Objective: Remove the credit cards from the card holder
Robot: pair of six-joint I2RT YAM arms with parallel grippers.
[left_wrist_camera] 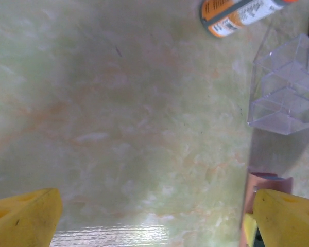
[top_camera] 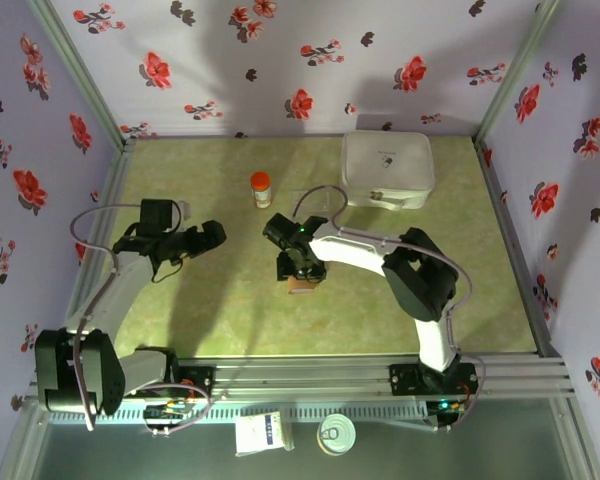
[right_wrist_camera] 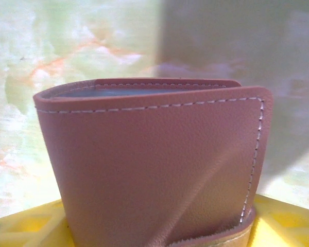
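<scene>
While folded, card holder fills right tool.

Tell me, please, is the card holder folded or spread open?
Folded: the card holder shows its stitched brown outside doubled over, a grey-blue sliver at top.

Soft overhead light, greenish cast, shadow on table beyond card holder, mild blur, glare streak between left gripper fingers.

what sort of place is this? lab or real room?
Probably a staged robot test cell: floral-print walls on an aluminium frame, a marbled green table, left arm and right arm bolted to a rail, card holder as prop.
</scene>
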